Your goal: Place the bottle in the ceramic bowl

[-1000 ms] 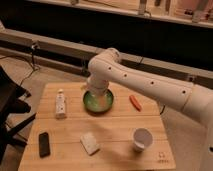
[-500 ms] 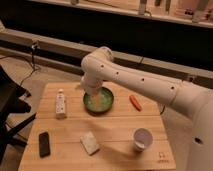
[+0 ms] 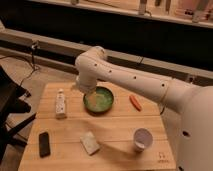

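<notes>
Camera view looks down on a wooden table (image 3: 125, 122) with the robot's white arm (image 3: 135, 80) reaching in from the right and bending at its elbow over the far left part of the tabletop. The gripper (image 3: 84, 89) hangs at the end of the arm, high above the left rim of the ceramic bowl (image 3: 98, 100). It is largely hidden by the arm, so I cannot tell whether it is wide, narrow or holding anything.

The bottle (image 3: 60, 103) sits on the table left of the bowl, apart from it, with its narrower cap end toward the far edge. It is outside the bowl and clear of the gripper.

1 orange carrot-like piece (image 3: 135, 102) lies right of the bowl. Nearer the camera are a white cup (image 3: 142, 139), a white sponge-like block (image 3: 90, 142) and a black phone-like slab (image 3: 44, 144).
</notes>
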`<state>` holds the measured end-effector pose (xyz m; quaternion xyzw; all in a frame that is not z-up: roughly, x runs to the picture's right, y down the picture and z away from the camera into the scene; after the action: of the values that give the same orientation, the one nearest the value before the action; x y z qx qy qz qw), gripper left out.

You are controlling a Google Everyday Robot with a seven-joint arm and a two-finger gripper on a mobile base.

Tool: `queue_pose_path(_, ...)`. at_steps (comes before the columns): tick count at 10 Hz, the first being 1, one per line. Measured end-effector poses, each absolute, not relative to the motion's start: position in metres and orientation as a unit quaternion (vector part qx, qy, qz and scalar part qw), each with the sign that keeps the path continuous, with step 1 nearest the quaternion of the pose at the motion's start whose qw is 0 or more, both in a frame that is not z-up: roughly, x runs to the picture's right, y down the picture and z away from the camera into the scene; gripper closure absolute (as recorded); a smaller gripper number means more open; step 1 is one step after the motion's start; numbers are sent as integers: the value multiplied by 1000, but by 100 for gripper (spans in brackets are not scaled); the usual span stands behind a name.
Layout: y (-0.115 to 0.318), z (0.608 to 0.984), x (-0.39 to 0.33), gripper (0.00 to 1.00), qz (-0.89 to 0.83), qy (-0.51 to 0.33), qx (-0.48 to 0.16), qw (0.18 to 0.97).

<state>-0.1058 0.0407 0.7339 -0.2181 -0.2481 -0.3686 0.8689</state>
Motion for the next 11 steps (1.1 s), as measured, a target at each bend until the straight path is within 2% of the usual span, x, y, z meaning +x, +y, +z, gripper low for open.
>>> queue_pose_path(11, 37, 747, -155, 20, -436, -274, -225, 827)
